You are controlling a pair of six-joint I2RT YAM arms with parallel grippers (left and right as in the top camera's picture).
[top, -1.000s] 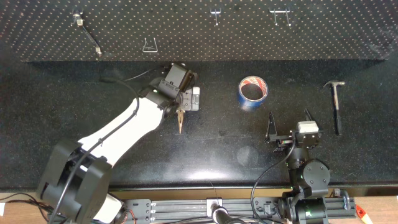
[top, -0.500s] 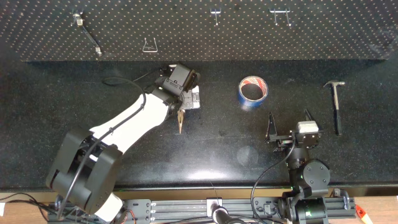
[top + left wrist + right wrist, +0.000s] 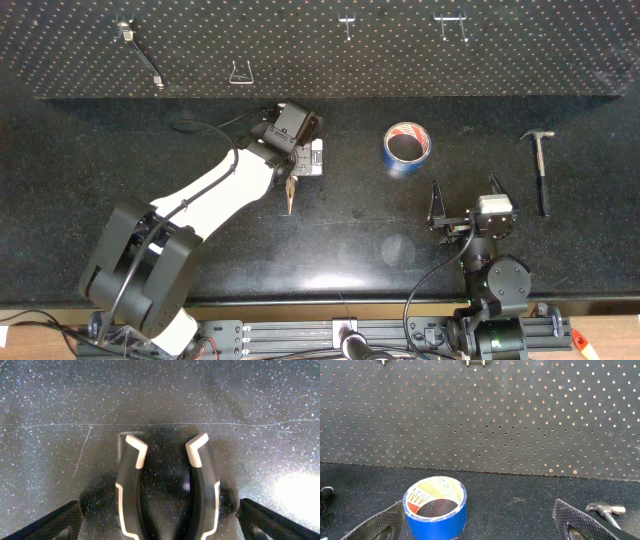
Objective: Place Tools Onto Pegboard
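Top view, starting at the left: a long metal piece (image 3: 140, 50) already hangs on the pegboard (image 3: 400, 60). Below it, the left arm (image 3: 215, 190) has swung its back part a bit to the right in the last second, and its front end has crept a little toward the pegboard. The pliers (image 3: 290, 192) lie flat on the bench (image 3: 90, 150), just where they were before.

From the left wrist view, the left tool (image 3: 160, 510) hangs right over the pliers. Its two fingers are spread wide, one on each side of the two handles, and they do not touch them yet. So I think the arm is just lining up. The grab is not done, and the pliers still need lifting and hanging.

Further right, the blue tape (image 3: 406, 146) has not moved. The right tool (image 3: 463, 186) sits near its own base with its fingers wide apart and nothing in them; it has kept still. The hammer (image 3: 541, 175) lies at the far right, also not moved. Both are waiting their turn.

For writing, the tape has some colored print on its rim, but it is too small to read. I see no other labels.
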